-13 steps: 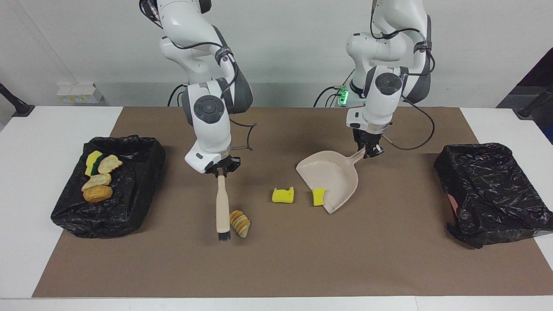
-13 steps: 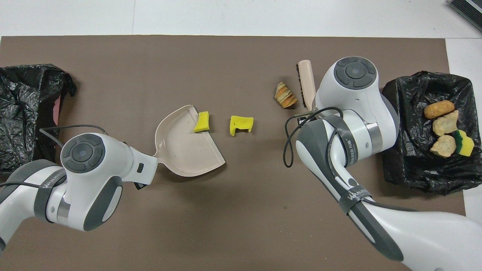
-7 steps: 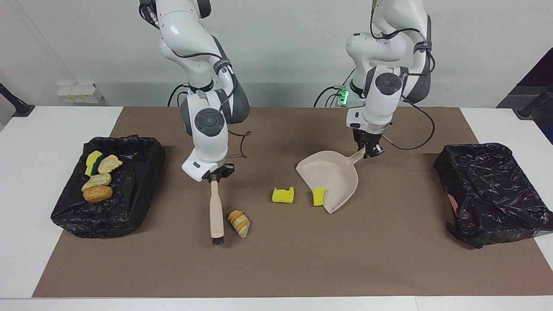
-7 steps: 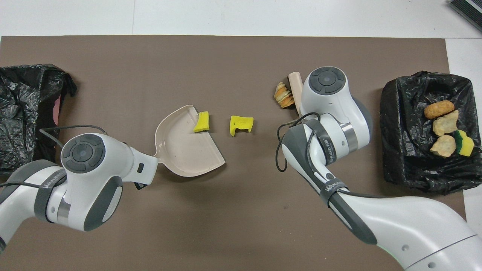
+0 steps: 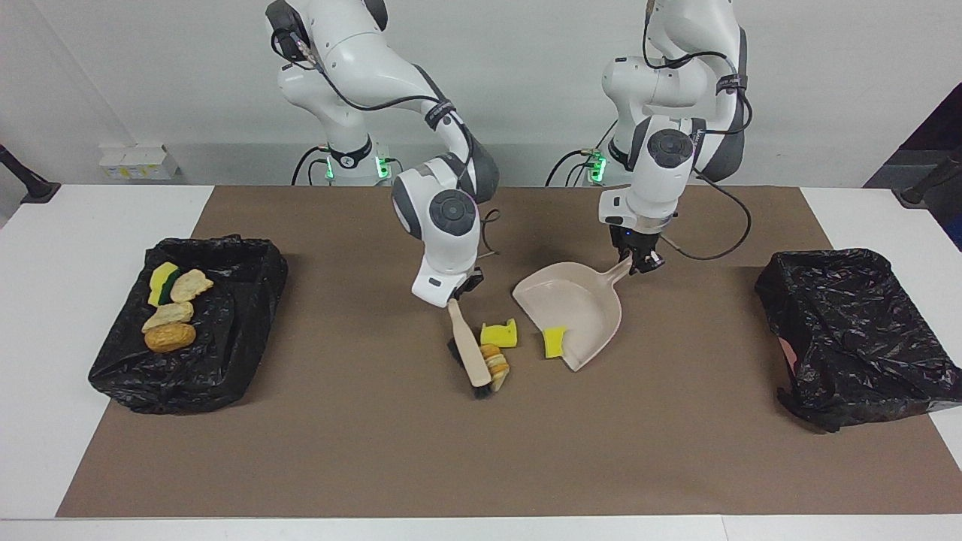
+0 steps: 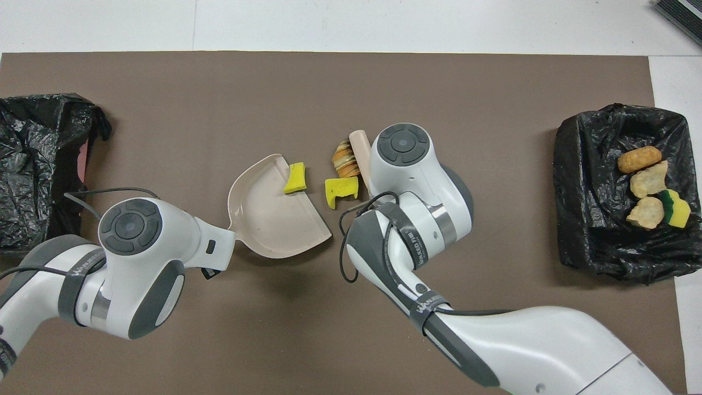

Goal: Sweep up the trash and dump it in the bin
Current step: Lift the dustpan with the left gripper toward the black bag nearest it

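Four scraps are already held in the lined bin point(image 5: 225, 315) toward the right arm's end of the desk. The croissant point(image 5: 496, 364) and a sponge wedge point(image 5: 500, 333) are bunched against the brush point(image 5: 467, 347) gripped by the right hand point(image 5: 460, 294), just beside the dustpan point(image 5: 594, 304), whose handle is gripped by the left hand point(image 5: 639, 263). One wedge point(image 5: 555, 342) lies at the pan's lip; three pieces are left to be swept in and dumped.

Mat point(image 5: 301, 466): you've got plain brown.
Dustpan point(image 5: 582, 300): pale beige for you.
Brush point(image 5: 467, 347): your handle's beige, bristles black.
Croissant point(image 5: 495, 363): see the golden-brown and cream stripes.
Sponge wedges point(image 5: 500, 333): your yellow ones.
Bin liners point(image 5: 225, 330): glossy black, both yours.
Bun point(image 5: 170, 337): you're looking at golden-brown.
Arms point(image 5: 443, 225): your white shells, grey joints.
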